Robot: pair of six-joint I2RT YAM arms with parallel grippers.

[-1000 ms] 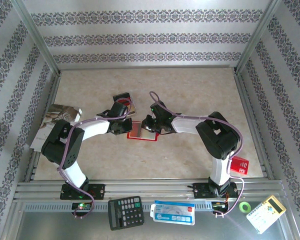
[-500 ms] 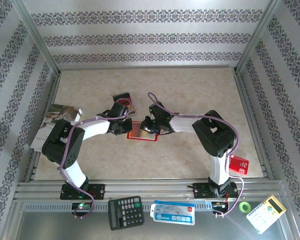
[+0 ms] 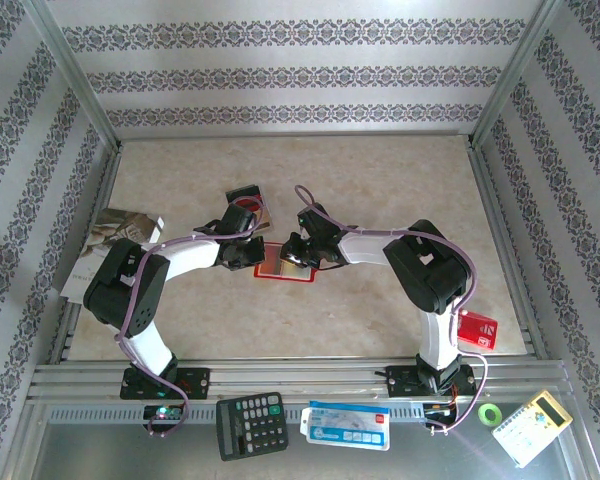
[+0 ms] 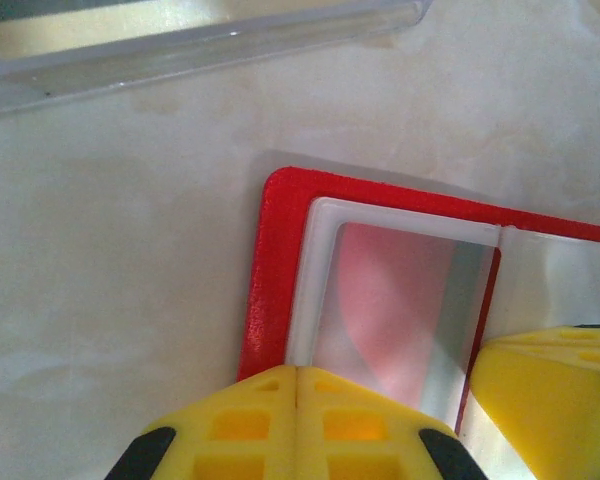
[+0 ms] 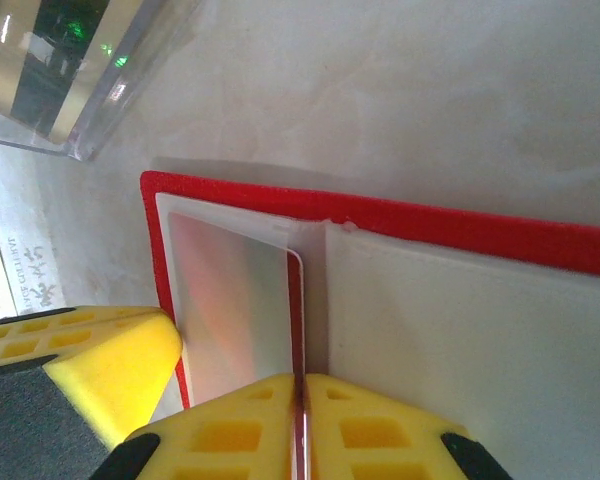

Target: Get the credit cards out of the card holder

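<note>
**Both grippers on the open card holder**

The card holder lies open and flat near the middle of the table, well away from every edge. The left gripper has its fingers pressed fully together and rests on the holder's left border. The right gripper is all but closed at the centre fold, where a strip of the holder's red cover shows. A shiny card sits in the pale left pocket.
</note>
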